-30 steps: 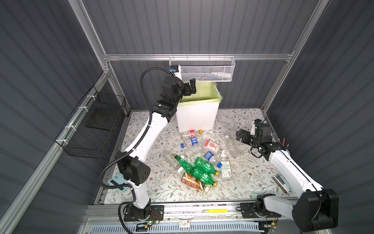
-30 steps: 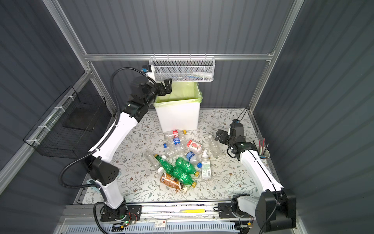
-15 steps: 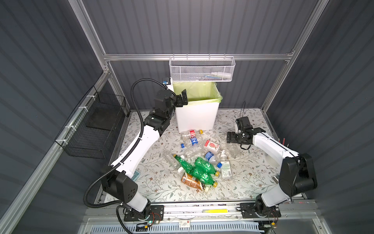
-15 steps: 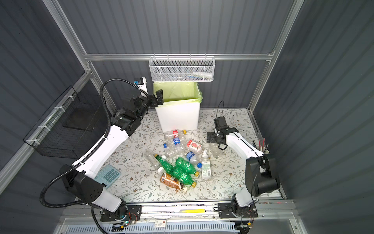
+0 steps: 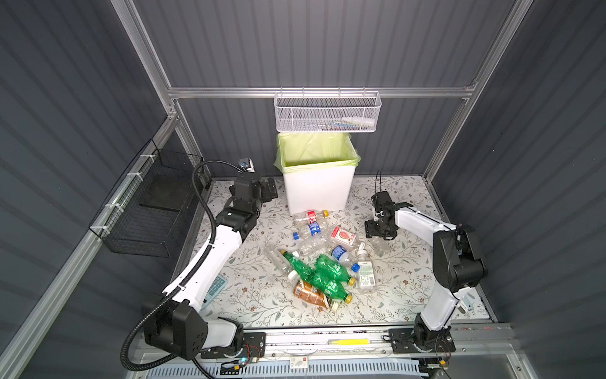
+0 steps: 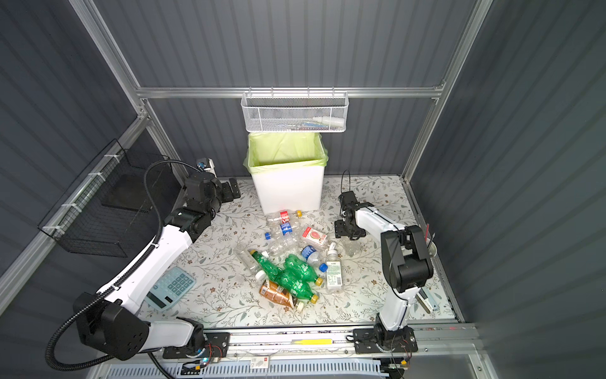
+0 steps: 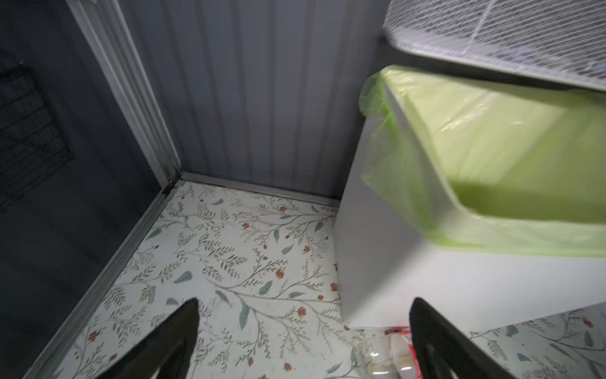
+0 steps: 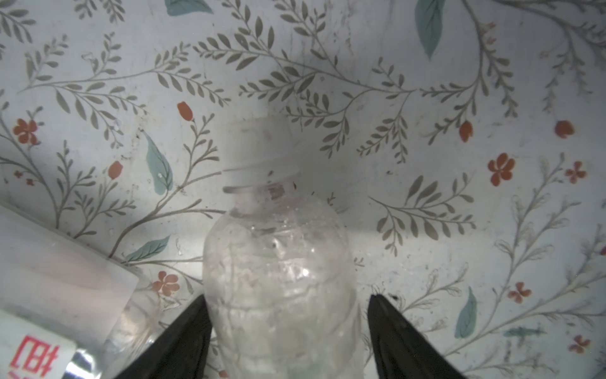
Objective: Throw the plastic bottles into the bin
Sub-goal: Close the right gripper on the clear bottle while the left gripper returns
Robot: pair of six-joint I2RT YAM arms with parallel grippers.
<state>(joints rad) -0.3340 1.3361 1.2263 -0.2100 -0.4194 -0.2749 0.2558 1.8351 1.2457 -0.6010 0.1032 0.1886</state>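
The left gripper [image 5: 266, 192], jaws spread wide and holding nothing, hangs just beside the left wall of the bin [image 5: 318, 193], which stands upright at the back of the floral mat [image 5: 249, 295]. In front of the bin the plastic bottles [image 5: 328, 269] lie on their sides in a loose heap, their long axes pointing many ways. At right, the right gripper [image 8: 287, 295] straddles a clear bottle [image 8: 278, 262] lying flat just beside the heap: one finger touches its wall, the other stands just clear of it, and its long axis runs ahead of the fingers, white cap farthest from the wrist.
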